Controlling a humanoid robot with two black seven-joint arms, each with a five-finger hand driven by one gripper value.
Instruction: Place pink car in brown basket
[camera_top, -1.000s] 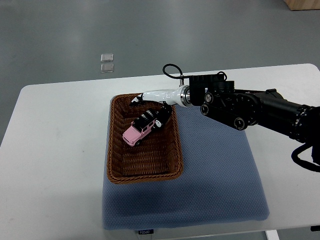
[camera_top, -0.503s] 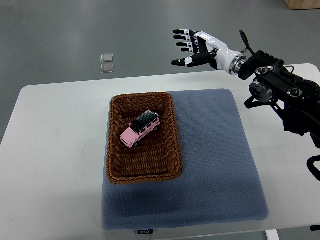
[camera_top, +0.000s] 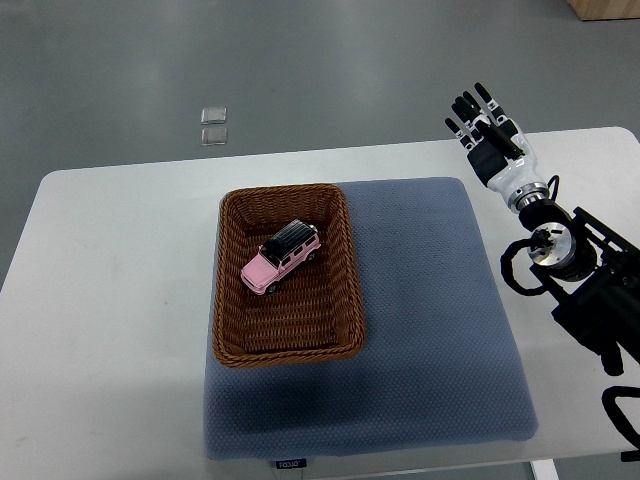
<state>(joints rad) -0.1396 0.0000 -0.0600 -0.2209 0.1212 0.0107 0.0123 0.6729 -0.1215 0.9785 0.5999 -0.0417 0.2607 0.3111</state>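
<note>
Here the white table (camera_top: 120, 260) carries a blue-grey padded mat (camera_top: 430, 330), which gives the working area a soft, non-slip surface; the mat's near edge reaches the table's front. On the mat's left part sits the brown wicker basket (camera_top: 228, 300), its long axis running away from the robot, so that its open top faces the camera. The right arm enters from the right edge, and the right hand (camera_top: 492, 135) is raised over the table's far right corner, well apart from the basket, fingers (camera_top: 470, 105) spread and straight and grasping nothing. The pink car (camera_top: 280, 260), with its black roof, lies diagonally on the basket floor in the far half, resting on its wheels and free of any support. The placement therefore appears complete. The left arm is out of view.
</note>
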